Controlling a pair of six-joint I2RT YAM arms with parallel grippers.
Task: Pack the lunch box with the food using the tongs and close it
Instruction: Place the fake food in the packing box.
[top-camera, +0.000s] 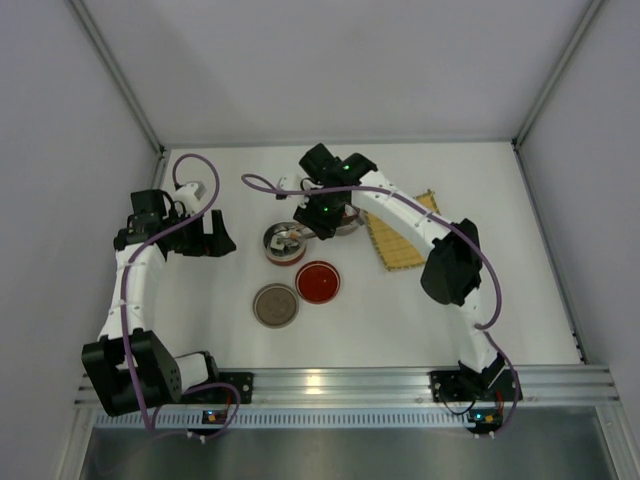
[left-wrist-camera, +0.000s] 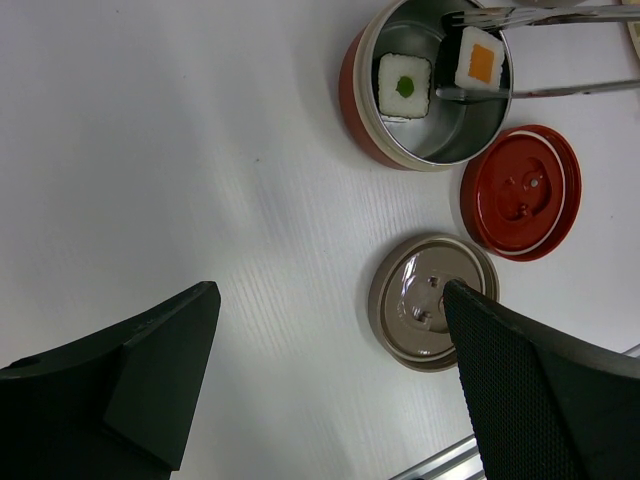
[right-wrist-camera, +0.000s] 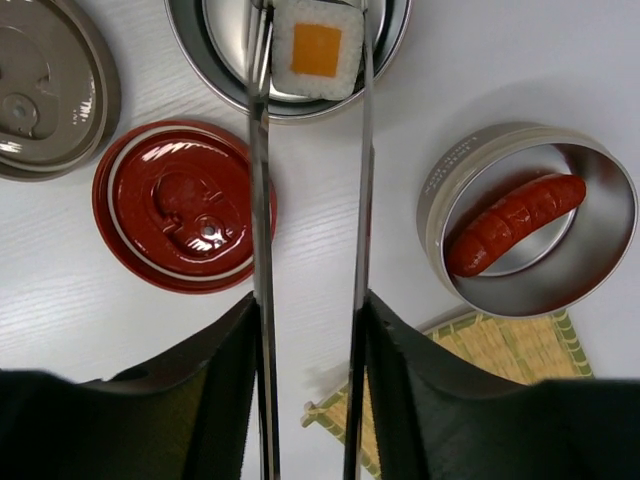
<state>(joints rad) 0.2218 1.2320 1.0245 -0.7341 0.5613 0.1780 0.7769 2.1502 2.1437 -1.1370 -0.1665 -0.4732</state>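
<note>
Fingers (right-wrist-camera: 215, 385) of right gripper (right-wrist-camera: 310, 300) clamped on tongs (right-wrist-camera: 259, 200); tong tips pinch orange-centre sushi (right-wrist-camera: 316, 50) inside red bowl (left-wrist-camera: 350, 85), beside green-centre sushi (left-wrist-camera: 404, 86). Sausage (right-wrist-camera: 513, 224) sits in grey tin (right-wrist-camera: 432, 205). Left gripper (left-wrist-camera: 330, 300) wide open, empty, above table (left-wrist-camera: 200, 150).

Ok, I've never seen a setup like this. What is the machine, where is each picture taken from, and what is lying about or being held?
Two robot arms stand at the edge of a white table. One picture looks down from above; the other two come from a camera on each wrist. The left gripper is open and holds nothing. The right gripper is closed on metal tongs, which pinch a sushi piece with an orange centre at the mouth of a steel bowl. A green-centred piece lies inside. Nearby are a red lid, a grey lid, a tin holding a sausage, and a bamboo mat.
</note>
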